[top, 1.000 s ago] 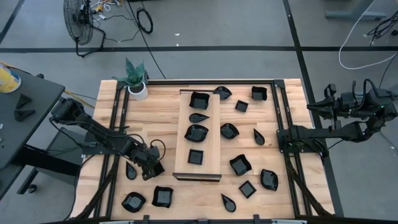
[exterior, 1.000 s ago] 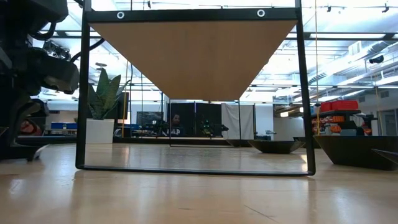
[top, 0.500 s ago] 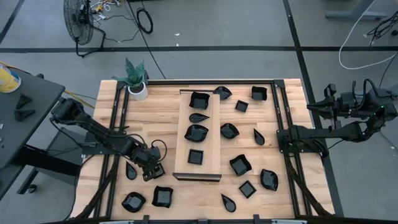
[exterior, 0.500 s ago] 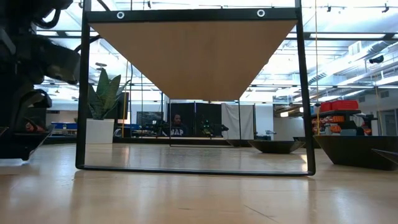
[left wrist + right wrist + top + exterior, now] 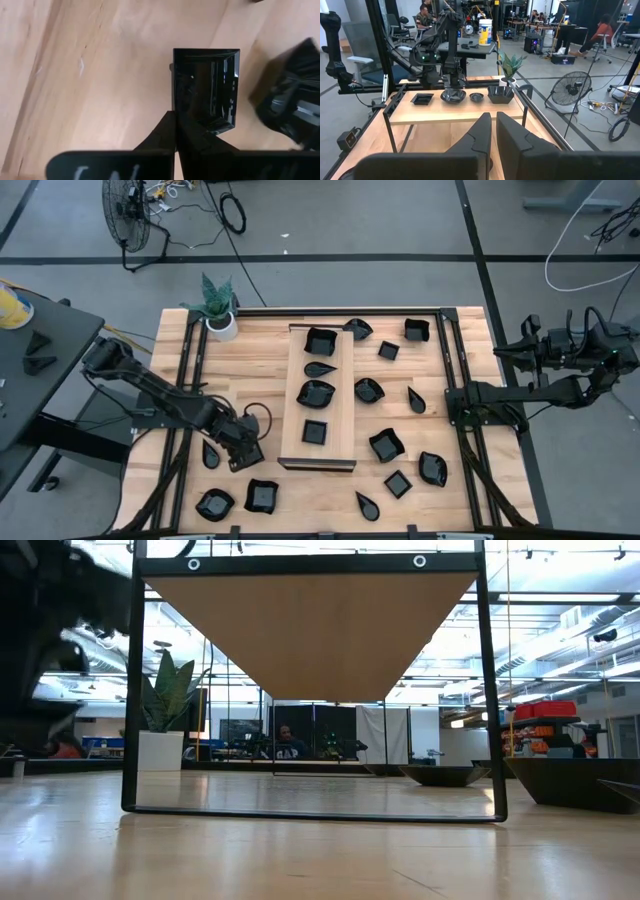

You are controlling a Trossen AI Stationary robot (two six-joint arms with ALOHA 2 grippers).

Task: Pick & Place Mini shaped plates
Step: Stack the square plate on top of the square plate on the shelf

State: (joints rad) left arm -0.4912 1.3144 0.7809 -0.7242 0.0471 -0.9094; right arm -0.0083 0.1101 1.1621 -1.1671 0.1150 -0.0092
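Left gripper has edged slightly toward the board since a second ago, fingers pinching a square plate by its rim. Four plates on the board beside it. Right gripper waits off-table, fingers pressed together.

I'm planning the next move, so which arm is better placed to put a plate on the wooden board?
Left. The left gripper is down beside the board, shut on a square plate. The right gripper waits at the table's right edge, shut and holding nothing.
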